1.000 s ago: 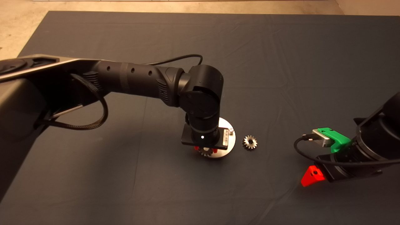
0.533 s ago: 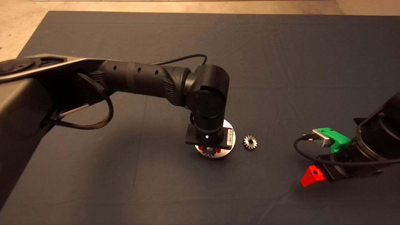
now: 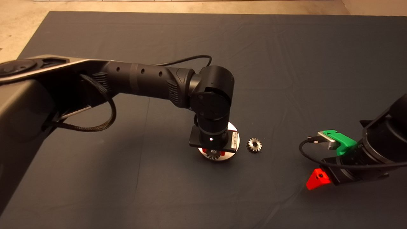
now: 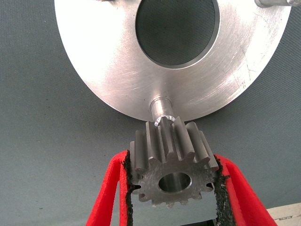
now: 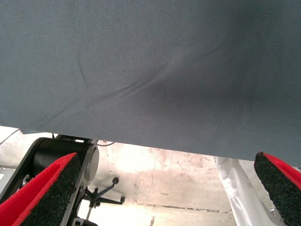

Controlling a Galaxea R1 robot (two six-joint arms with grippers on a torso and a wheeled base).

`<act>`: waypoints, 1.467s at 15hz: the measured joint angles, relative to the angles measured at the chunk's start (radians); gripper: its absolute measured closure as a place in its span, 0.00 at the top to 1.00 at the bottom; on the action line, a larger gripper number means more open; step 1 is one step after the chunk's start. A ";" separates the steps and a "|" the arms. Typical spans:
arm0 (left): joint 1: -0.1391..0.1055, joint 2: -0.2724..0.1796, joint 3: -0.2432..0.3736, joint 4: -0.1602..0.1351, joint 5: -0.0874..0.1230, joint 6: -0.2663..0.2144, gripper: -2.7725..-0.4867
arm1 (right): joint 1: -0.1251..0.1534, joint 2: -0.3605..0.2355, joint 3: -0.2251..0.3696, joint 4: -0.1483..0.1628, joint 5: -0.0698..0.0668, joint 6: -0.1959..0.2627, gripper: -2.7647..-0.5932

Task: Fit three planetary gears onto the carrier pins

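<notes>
1 gear clamped in left end effector, shifted slightly right over disc; right end effector wide.

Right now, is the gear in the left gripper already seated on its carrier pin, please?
Not yet. The gear, clamped in the left gripper, has an empty centre hole, and the pin stands bare beyond its teeth.

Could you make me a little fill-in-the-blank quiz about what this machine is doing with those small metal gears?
1. The left gripper is shut on a ____.
2. That gear is held just above a pin on the round silver ____.
3. A second gear lies on the dark ____.
4. The right gripper, parked at the mat's edge, has its fingers ____.

Missing words: gear; disc; mat; open
</notes>
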 joint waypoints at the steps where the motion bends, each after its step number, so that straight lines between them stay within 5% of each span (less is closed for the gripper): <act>1: 0.000 0.000 0.000 0.000 0.000 0.001 0.14 | 0.000 0.000 0.000 0.000 0.000 0.000 1.00; 22: 0.009 0.000 -0.010 0.019 0.000 0.054 0.13 | 0.000 0.000 0.000 0.000 0.000 0.000 1.00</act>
